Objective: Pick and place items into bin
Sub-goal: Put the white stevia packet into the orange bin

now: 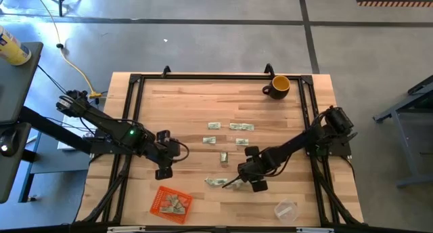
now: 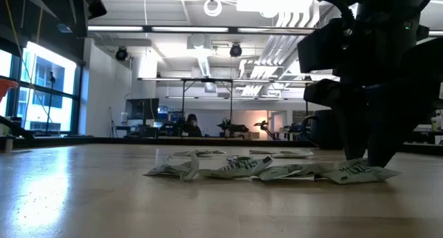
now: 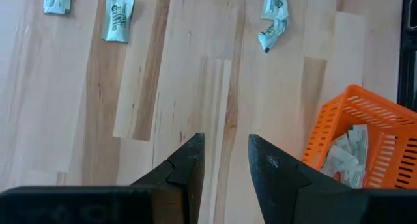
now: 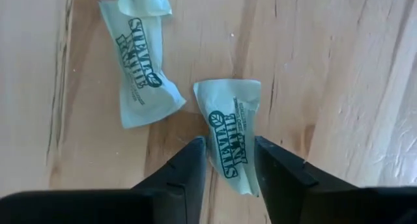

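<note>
We have the right gripper low over the near-centre of the table, its fingers apart and straddling one packet, which lies between them with its long axis running roughly along the fingers' reach rather than across the gap. As we judge it, the fingers need only close on its narrow width. A second packet lies just beside it, angled, clear of the fingers but close enough that we might nudge it. The left gripper hangs farther off, fingers slightly apart and holding nothing, so the right arm is plainly the nearer to this packet. The bin sits at the near left, closer to the left arm, with several packets already in it; the rest lie scattered mid-table. The packets are thin crinkled paper, pale green and white with dark print, pinched at the ends and probably light and easily crushed. The bin is orange latticed plastic; the table is smooth pale wood planking.
</note>
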You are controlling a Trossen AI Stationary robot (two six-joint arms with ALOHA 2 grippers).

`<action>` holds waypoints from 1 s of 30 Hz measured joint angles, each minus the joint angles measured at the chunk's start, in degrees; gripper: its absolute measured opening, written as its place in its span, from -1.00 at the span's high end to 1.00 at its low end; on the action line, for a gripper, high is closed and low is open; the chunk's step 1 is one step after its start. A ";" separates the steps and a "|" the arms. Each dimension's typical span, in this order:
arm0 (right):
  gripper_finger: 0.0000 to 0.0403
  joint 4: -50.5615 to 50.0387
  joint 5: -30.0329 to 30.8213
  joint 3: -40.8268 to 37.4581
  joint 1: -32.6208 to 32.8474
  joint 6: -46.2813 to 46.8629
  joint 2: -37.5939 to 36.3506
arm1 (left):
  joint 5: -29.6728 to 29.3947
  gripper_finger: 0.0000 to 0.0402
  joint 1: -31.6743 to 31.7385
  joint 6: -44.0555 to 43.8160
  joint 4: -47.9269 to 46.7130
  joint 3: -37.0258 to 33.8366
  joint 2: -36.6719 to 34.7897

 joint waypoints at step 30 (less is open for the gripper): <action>0.98 5.24 6.00 7.83 -8.77 5.25 -1.75 | -4.38 0.24 7.38 26.48 13.66 -0.01 3.57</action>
